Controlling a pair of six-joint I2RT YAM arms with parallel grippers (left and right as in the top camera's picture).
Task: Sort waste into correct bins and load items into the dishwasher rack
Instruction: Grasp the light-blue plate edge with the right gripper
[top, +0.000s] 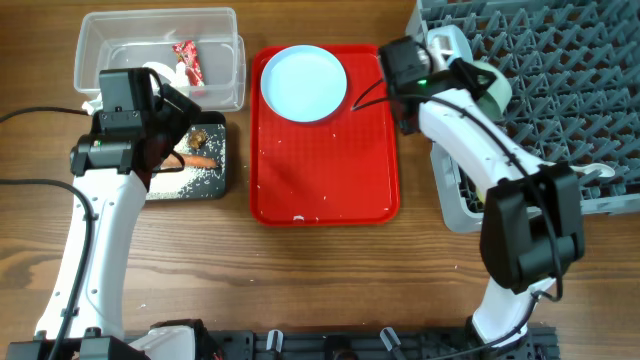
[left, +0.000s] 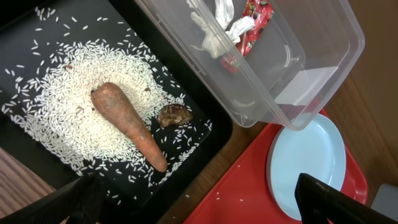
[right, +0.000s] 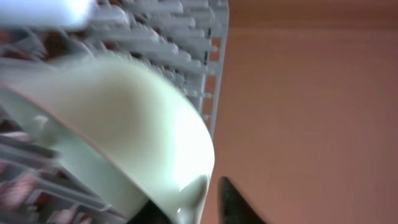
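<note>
Quick progress check, working out from the tray (top: 325, 170) in the middle of the worktop (top: 300, 280).

The tray's near half is bare apart from a few white specks (top: 298, 218). They look like rice, so I'd call that leftover cleanup. Just left of the tray is the black tub (left: 99, 28), with the rice (left: 68, 118), carrot (left: 127, 124) and scrap (left: 174, 115) all in it. The left fingers (left: 329, 205) hang over it, spread wide with nothing between them. Further back, left of the tray's far end, the clear tub (top: 215, 30) holds the wrapper (top: 188, 60) and tissue (left: 214, 31). So the waste sorting looks basically done to me.

The dishes are what's left. The plate (top: 303, 83) sits on the tray's far end, not loaded yet. Right of the tray's far corner is the rack (top: 560, 80), with a bowl (right: 124, 124) in among its pegs. The right fingers (right: 239, 208) sit either side of the bowl's rim, and though the close-up is blurry, they're letting go. A cup and a spoon show in the rack too.

As for obstacles, the right arm (top: 470, 130) runs along the tray's right side, across the route from plate to rack. Nothing's on top of the plate.
</note>
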